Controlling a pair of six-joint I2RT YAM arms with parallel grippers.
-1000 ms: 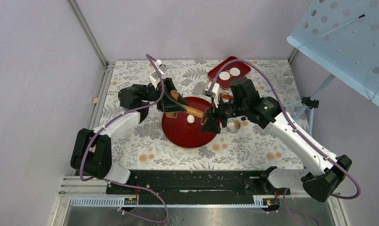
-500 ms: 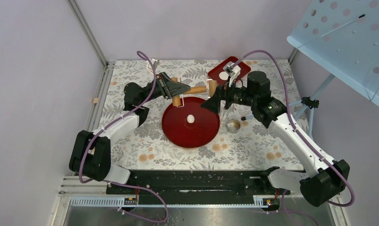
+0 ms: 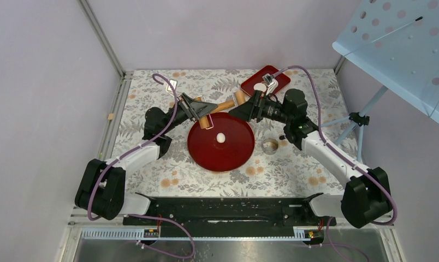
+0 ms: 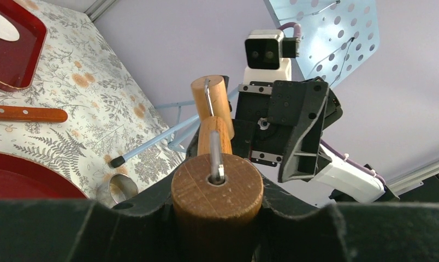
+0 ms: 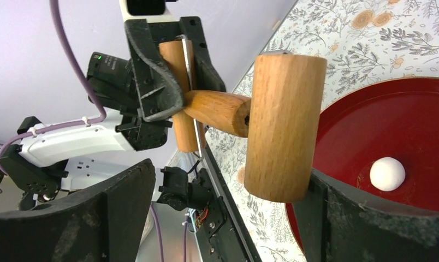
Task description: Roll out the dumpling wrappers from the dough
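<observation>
The dough [image 3: 221, 138] is a small white ball on the round red plate [image 3: 228, 158]; it also shows in the right wrist view [image 5: 386, 173]. A wooden rolling pin [image 3: 224, 106] hangs tilted over the plate's far rim. My left gripper [image 3: 203, 113] is shut on its left handle [image 4: 217, 185]. My right gripper [image 3: 242, 107] is open, its jaws wide apart around the right handle [image 5: 283, 125], which touches only one finger. One dumpling wrapper [image 3: 259, 87] shows on the red square tray [image 3: 274, 76]; my right wrist hides the rest.
A metal ring cutter [image 3: 270, 146] stands on the floral cloth right of the plate. A wooden-handled knife [image 4: 26, 113] lies between plate and tray. A blue perforated stand [image 3: 403, 38] rises at the far right.
The rolling pin has moved from over the dough and gone back to the plate's far rim. Both arms reached forward with it. The dough ball has not moved.
</observation>
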